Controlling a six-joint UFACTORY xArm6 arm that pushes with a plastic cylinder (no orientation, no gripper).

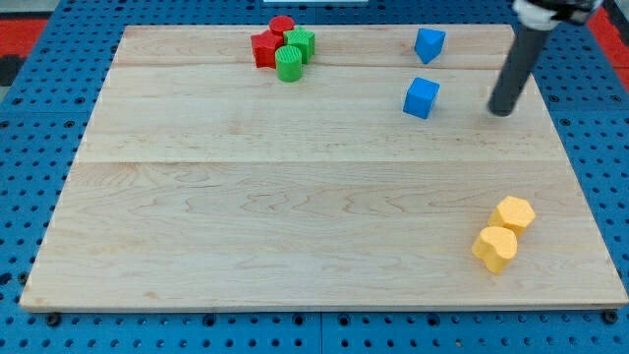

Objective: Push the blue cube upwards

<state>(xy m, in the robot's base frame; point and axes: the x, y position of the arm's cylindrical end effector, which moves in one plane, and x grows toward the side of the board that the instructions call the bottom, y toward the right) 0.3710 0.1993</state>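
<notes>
The blue cube (421,97) lies on the wooden board (295,197) at the upper right. A second blue block (428,44), an angular shape, lies just above it near the top edge. My tip (502,110) rests on the board to the right of the blue cube, a clear gap away and slightly lower. The dark rod rises from it toward the view's top right.
A cluster of red blocks (265,47) and green blocks (291,62) sits at the top centre-left. Two yellow blocks (513,213) (494,248) lie at the lower right. A blue pegboard (29,147) surrounds the board.
</notes>
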